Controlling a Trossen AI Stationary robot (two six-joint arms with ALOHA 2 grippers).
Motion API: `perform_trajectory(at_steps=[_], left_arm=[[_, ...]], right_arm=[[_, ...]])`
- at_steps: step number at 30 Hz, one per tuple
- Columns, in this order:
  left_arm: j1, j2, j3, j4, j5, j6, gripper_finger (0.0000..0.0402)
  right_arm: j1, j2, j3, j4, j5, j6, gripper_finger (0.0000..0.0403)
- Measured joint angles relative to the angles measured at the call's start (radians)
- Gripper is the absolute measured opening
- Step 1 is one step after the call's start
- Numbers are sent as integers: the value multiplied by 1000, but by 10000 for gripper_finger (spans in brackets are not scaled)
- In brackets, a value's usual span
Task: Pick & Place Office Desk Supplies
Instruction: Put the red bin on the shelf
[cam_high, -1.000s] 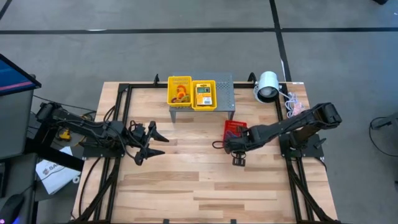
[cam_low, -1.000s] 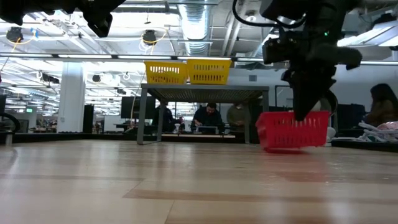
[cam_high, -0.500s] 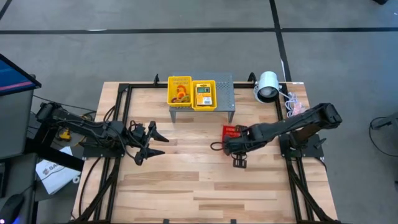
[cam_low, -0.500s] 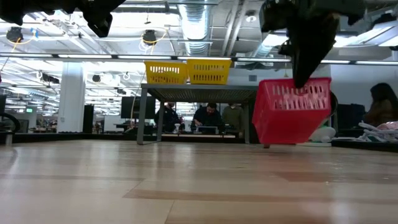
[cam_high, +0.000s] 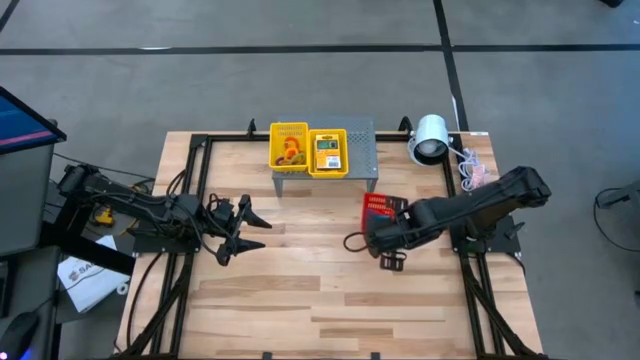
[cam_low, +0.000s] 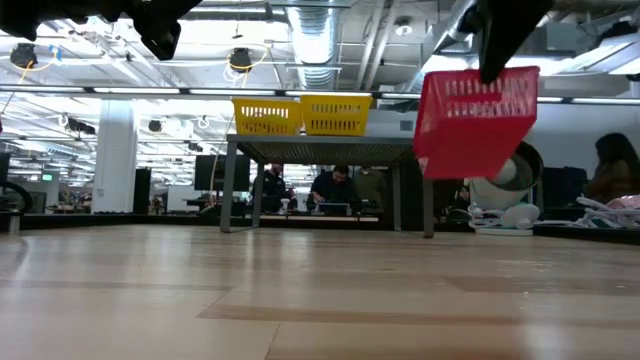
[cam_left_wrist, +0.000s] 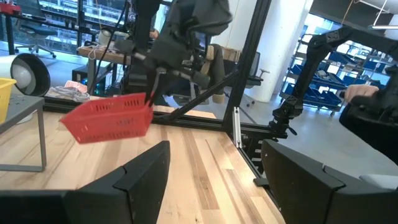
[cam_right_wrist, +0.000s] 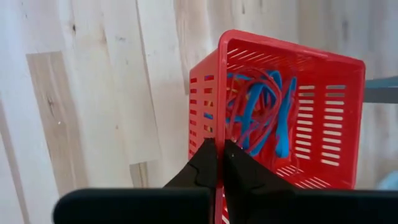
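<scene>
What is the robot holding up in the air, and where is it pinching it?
The right pincer holds the red basket, pinching the top rim of one side wall. The left pincer is open and holds nothing.

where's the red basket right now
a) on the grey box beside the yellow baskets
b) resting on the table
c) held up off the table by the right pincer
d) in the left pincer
c: the low view shows the red basket hanging clear of the table, its rim pinched in the right pincer.
</scene>
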Motion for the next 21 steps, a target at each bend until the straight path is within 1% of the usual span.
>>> perform_trajectory(at_steps=[6, 15, 21], left_arm=[[0, 0, 0, 0, 0, 0, 250], [0, 0, 0, 0, 0, 0, 250], [0, 0, 0, 0, 0, 0, 250]], right_arm=[[23, 0, 84, -96, 62, 16, 0], [4, 0, 174, -233, 163, -7, 0], [-37, 0, 186, -245, 245, -103, 0]])
